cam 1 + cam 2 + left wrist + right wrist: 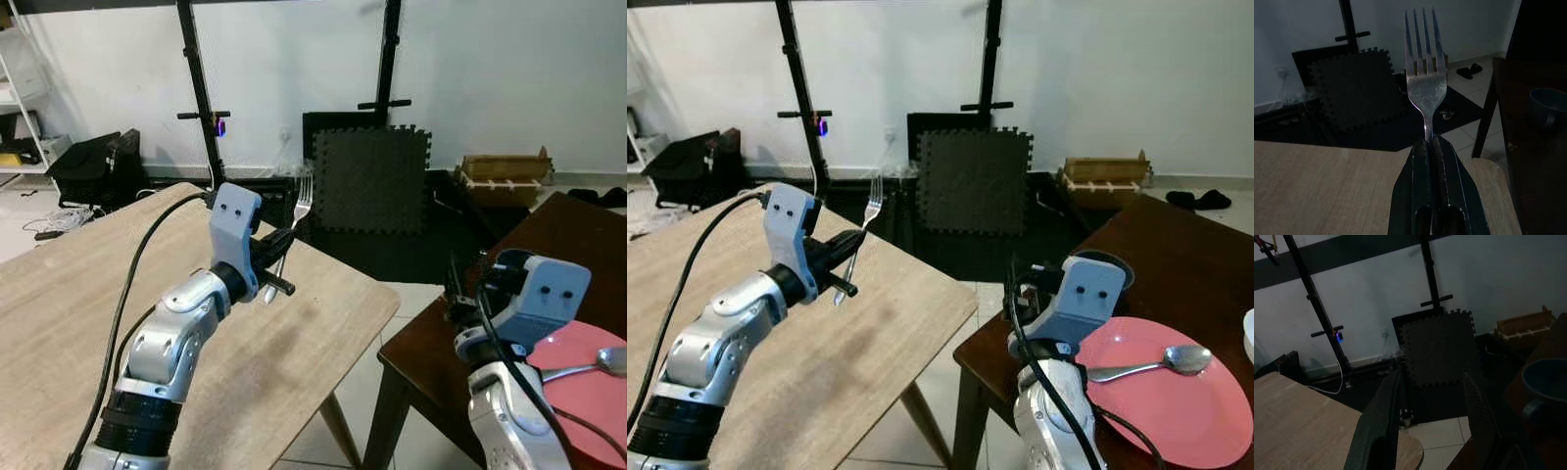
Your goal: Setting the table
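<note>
**Fork held over the light table, plate waiting on the dark one**

Your left gripper [1432,147] has its fingers closed tight on the handle of a fork [297,217], tines up, above the pale wooden table [59,284]. Your right gripper [1432,421] hangs spread and empty. The pink plate [1176,416], carrying a spoon [1151,365], sits on the dark table [1176,245] to your right. Carry the fork level across the gap and lay it beside the plate.

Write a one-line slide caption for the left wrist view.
Left hand shut on an upright fork above the light wooden table.
</note>
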